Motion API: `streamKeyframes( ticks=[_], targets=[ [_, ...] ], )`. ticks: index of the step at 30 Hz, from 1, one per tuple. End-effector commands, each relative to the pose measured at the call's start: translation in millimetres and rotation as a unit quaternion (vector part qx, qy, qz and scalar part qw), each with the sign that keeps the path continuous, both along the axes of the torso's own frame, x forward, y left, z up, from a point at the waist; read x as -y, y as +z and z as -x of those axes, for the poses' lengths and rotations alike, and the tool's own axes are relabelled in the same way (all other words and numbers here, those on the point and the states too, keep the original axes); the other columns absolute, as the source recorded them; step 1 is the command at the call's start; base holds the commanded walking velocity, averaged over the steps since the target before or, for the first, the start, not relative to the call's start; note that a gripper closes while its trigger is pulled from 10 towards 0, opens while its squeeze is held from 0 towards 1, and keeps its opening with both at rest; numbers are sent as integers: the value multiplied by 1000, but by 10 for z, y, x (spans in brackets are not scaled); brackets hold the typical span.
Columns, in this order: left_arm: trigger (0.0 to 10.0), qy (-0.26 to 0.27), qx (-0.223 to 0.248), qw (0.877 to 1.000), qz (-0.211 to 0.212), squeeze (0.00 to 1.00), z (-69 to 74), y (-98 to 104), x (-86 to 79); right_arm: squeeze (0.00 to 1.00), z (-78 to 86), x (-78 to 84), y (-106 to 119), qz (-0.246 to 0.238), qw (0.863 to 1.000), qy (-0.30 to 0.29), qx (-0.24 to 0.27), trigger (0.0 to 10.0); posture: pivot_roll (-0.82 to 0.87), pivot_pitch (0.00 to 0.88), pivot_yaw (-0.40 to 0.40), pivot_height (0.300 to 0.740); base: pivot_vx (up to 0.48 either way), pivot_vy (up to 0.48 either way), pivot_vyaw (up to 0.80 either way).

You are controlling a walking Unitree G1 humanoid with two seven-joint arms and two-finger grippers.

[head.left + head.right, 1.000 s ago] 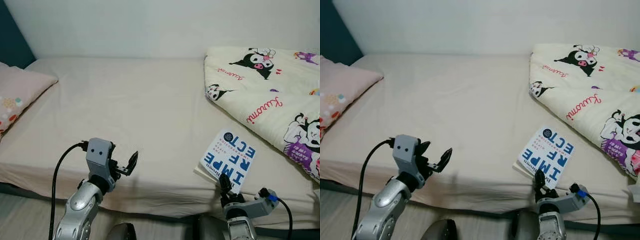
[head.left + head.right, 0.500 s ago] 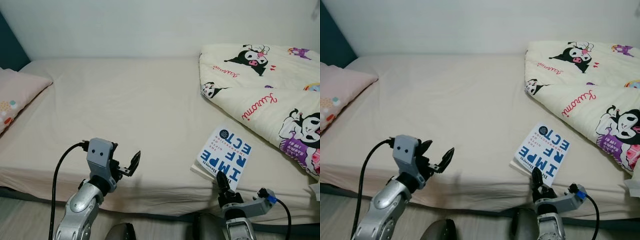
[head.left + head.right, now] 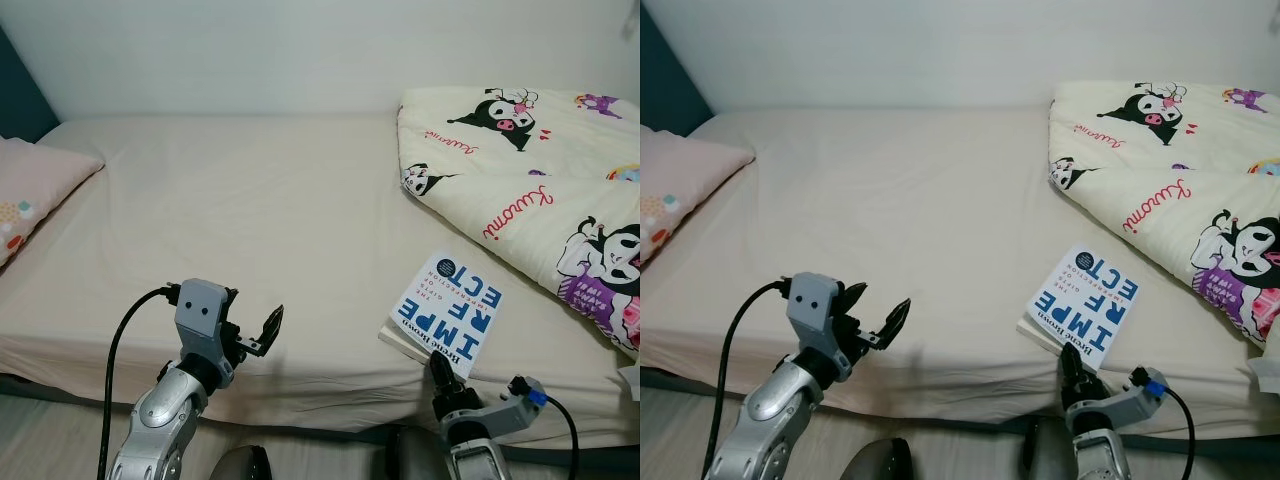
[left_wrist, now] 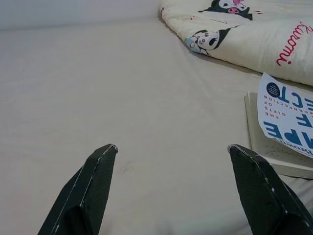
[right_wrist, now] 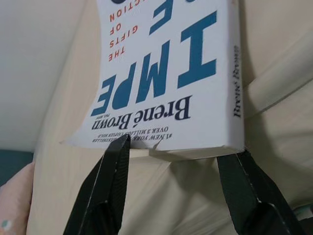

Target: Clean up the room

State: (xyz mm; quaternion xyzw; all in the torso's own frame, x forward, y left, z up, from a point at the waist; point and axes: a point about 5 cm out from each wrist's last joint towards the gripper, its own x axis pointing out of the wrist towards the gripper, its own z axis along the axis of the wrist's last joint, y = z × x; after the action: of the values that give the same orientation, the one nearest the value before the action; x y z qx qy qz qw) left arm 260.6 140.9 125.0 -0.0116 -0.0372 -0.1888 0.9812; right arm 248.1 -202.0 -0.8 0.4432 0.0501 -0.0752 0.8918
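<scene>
2 grippers sit at the bed's [image 3: 250, 200] near edge. Right gripper [image 5: 171, 161], fingers apart, straddles the book's [image 3: 448, 314] near end, title cropped in its wrist view; left gripper [image 3: 255, 335] gapes, holding nothing.

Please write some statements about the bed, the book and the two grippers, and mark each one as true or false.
1. The white paperback book with blue letters lies on the beige bed sheet, near its front edge. True.
2. The right gripper is closed tightly on the book. False: its fingers are open, one on each side of the book's near edge, and a grip cannot be confirmed.
3. The cream cartoon-print quilt is bunched on the robot's right side of the bed. True.
4. The left gripper holds the pink pillow. False: it is open and empty, over the sheet, far from the pillow.
5. The book lies on top of the quilt. False: it lies on the sheet beside the quilt.
</scene>
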Motion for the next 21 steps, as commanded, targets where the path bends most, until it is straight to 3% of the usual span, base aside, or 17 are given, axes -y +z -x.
streamKeyframes(
  ticks=[1,5,6,21],
  targets=[
    [10000,-2,-3,1000,-17,0,31,-29,-40,0,-102,-146,95,4,999,45,30,4235,50,139,51,596,0,0,0],
    [10000,-2,-3,1000,-18,0,33,-30,-36,0,-103,-152,99,5,998,46,30,3686,49,140,50,596,0,0,0],
    [10000,-3,-3,1000,-18,0,34,-30,-34,0,-108,-158,101,9,998,49,29,10000,49,140,49,596,0,0,0],
    [10000,-8,6,1000,-24,0,67,-24,-13,0,-137,-122,87,33,998,47,9,10000,50,140,36,596,0,0,0]
  ],
)
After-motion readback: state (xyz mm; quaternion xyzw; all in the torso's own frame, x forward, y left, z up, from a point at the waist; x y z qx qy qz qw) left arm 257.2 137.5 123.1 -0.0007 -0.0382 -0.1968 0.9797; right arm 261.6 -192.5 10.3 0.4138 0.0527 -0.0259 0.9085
